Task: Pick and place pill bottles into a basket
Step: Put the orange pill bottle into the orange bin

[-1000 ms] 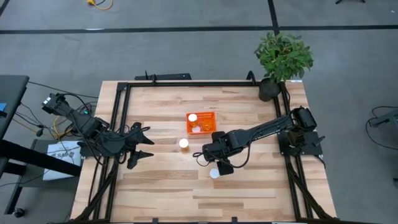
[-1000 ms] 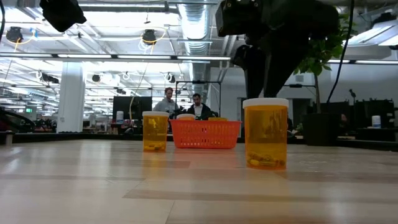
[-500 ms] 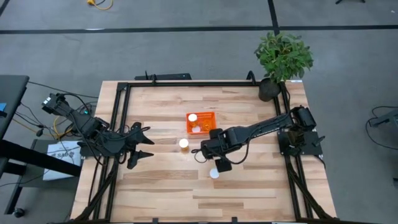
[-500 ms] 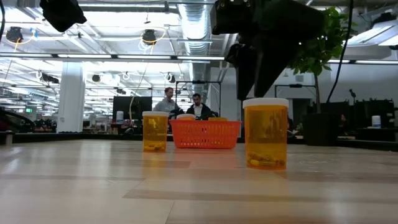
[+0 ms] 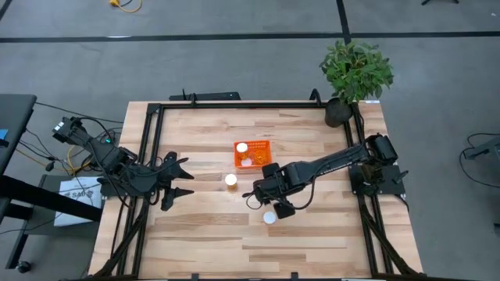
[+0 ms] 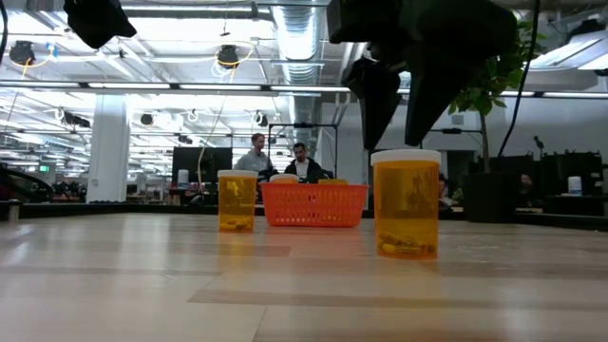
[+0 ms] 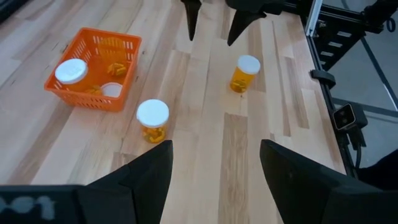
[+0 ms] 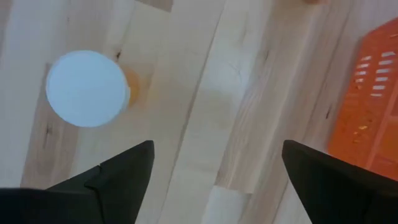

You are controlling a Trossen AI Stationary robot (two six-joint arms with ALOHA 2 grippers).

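An orange mesh basket [image 5: 262,147] sits at mid-table with two white-capped pill bottles [image 7: 70,71] inside. One pill bottle [image 5: 231,180] stands upright on the wood just near-left of the basket. Another pill bottle [image 5: 269,218] stands upright closer to the near edge. My right gripper [image 6: 401,100] hovers open above this nearer bottle [image 6: 407,204], a little to its far side, touching nothing; its wrist view shows the white cap [image 8: 87,88] off to one side. My left gripper [image 5: 183,179] waits open at the table's left, pointing toward the bottles.
A potted green plant [image 5: 355,72] stands at the far right corner. A black frame rail [image 5: 153,156] runs around the table. Bare wood lies between my left gripper and the bottles. People [image 6: 275,157] show in the room beyond the table.
My right gripper has spread its fingers wider while staying above the nearer pill bottle. The bottles and basket have kept their places.
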